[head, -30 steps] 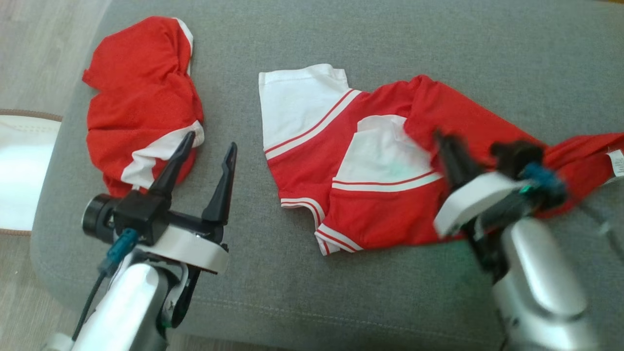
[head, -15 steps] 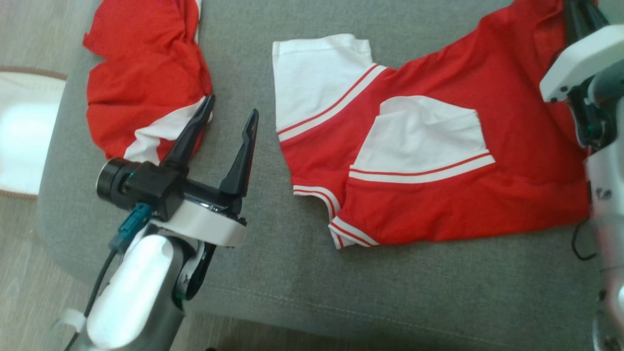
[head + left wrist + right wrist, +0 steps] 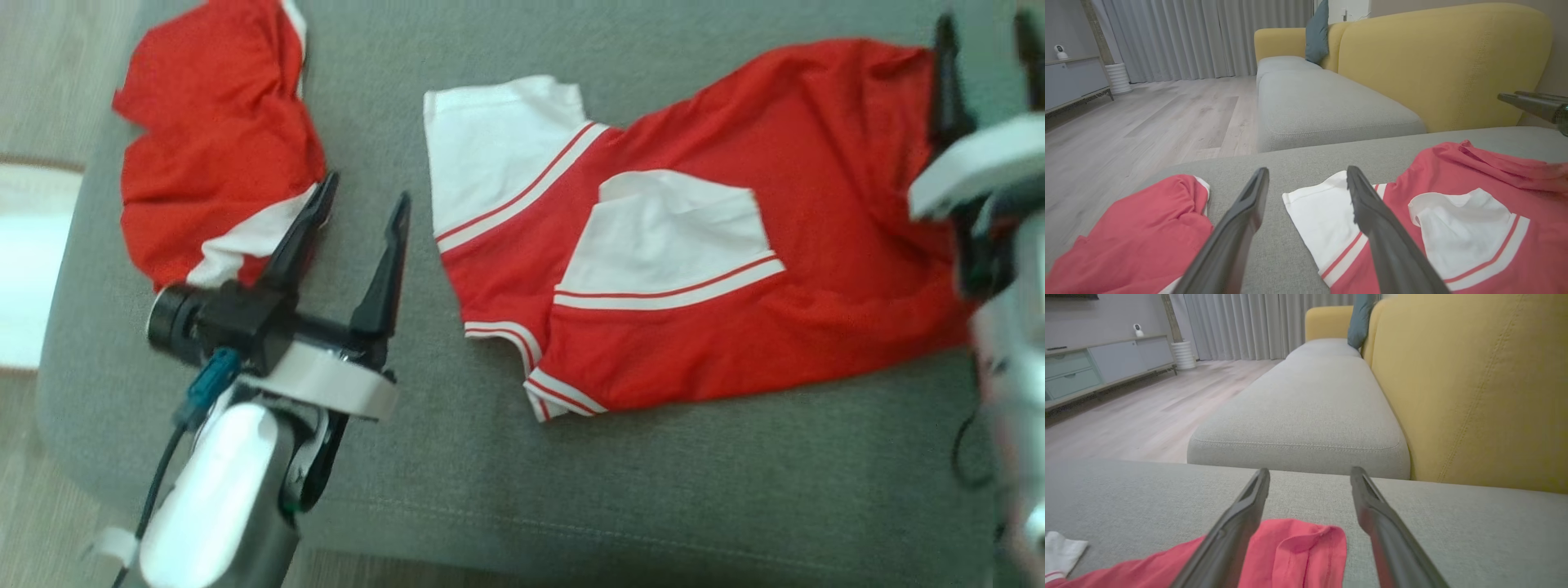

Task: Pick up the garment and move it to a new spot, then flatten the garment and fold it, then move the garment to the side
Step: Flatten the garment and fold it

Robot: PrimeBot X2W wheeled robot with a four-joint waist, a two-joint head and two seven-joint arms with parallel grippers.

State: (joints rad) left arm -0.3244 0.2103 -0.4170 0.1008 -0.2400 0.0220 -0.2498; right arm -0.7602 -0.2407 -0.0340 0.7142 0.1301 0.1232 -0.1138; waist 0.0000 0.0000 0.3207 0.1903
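The red-and-white garment (image 3: 718,269) lies spread on the grey sofa seat (image 3: 653,490), its long axis running left to right, white sleeve (image 3: 490,155) at the left end. The right gripper (image 3: 984,20) stands over the far right corner, jaws wide and empty with the red edge just beneath, while the left gripper (image 3: 366,189), jaws also wide, hovers just left of the sleeve, beside a second red garment (image 3: 212,155). Each arm is thus nearer one end for flattening.
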